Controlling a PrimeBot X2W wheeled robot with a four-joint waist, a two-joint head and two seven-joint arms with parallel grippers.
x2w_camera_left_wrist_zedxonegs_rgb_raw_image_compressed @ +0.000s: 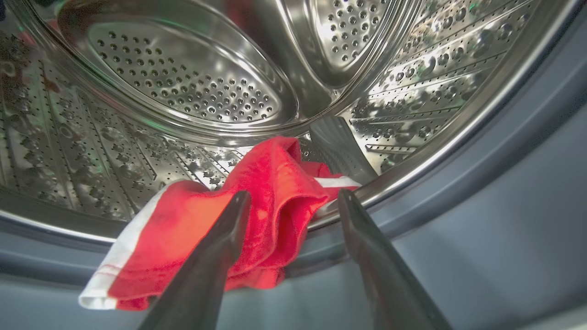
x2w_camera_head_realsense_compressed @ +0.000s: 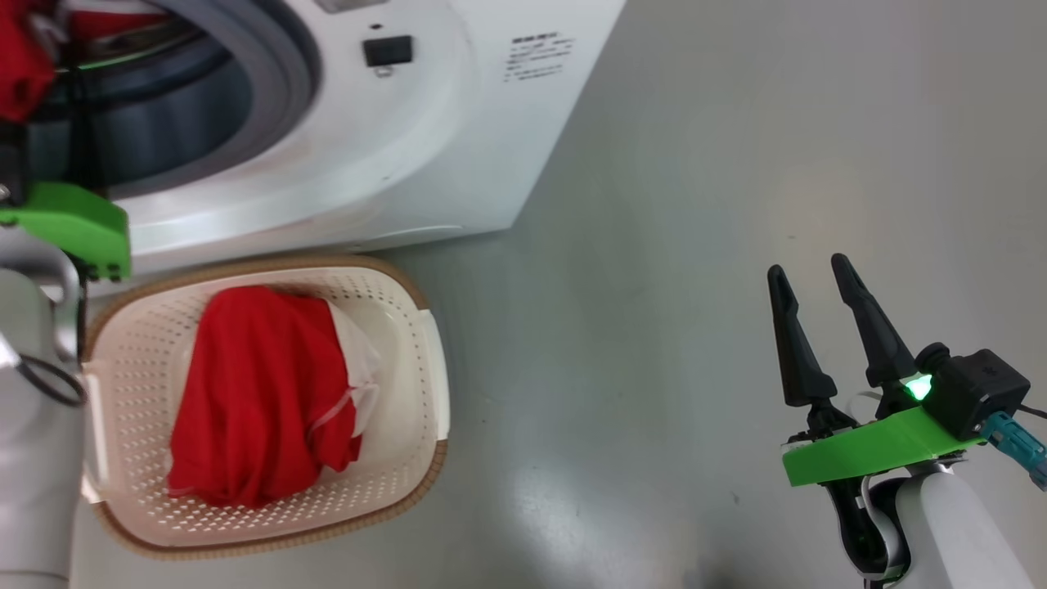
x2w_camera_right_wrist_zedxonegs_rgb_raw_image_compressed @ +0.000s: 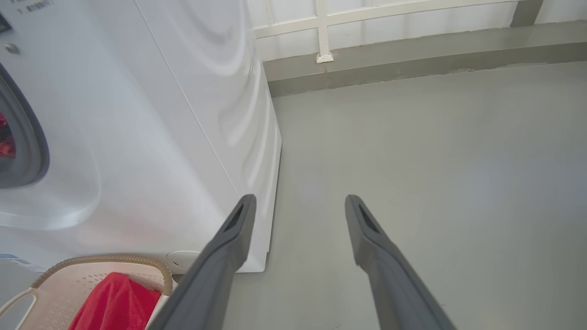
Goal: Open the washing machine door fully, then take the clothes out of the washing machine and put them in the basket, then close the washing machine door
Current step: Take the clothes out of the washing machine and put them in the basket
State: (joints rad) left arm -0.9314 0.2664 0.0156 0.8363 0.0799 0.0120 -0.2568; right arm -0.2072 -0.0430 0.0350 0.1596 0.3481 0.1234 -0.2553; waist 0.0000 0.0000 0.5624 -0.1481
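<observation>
Clothes [x2w_camera_head_realsense_compressed: 253, 393] — two: one in basket [x2w_camera_head_realsense_compressed: 402, 384], one in washing machine [x2w_camera_head_realsense_compressed: 458, 123]

A smooth grey floor [x2w_camera_head_realsense_compressed: 695, 245] lies glossy, with a pale patch of glare [x2w_camera_head_realsense_compressed: 556, 507] and a few dark specks. In the right wrist view it meets a grey skirting band [x2w_camera_right_wrist_zedxonegs_rgb_raw_image_compressed: 412, 52] — above that run white rails [x2w_camera_right_wrist_zedxonegs_rgb_raw_image_compressed: 376, 13], one upright post ending in a small white foot [x2w_camera_right_wrist_zedxonegs_rgb_raw_image_compressed: 324, 57].
</observation>
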